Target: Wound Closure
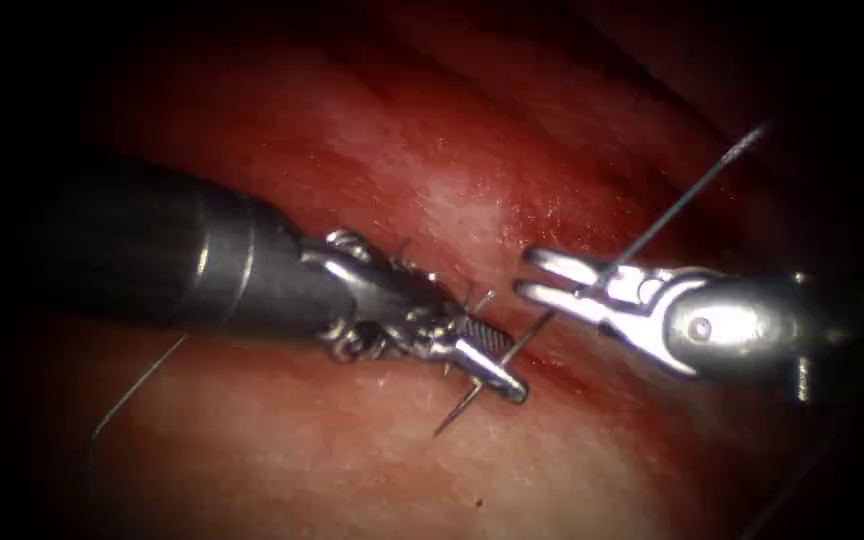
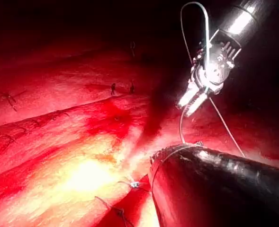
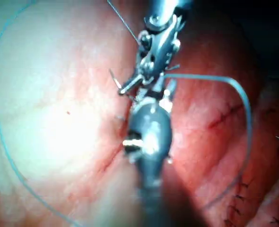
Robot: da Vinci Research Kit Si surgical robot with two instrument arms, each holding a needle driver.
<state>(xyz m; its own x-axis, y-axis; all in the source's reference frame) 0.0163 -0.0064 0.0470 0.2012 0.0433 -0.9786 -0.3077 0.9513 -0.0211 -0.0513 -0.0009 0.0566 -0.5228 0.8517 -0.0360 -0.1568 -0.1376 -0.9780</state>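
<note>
Endoscope view, left tool [image 1: 497,365] clamped on needle [image 1: 487,372] mid-curve, right tool [image 1: 542,277] apart, empty, thread [image 1: 687,200] behind.

Left end effector [image 3: 130,86] on the needle [image 3: 114,79], blue thread [image 3: 234,87] arcing over sutured tissue [image 3: 49,118]

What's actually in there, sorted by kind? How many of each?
Tools: 2, the left tool shut on the needle partway along its curve, and the right tool open, holding nothing.
Needles: 1, above the tissue.
Threads: 1.
Tissue pieces: 1.
Total: 5.
</note>
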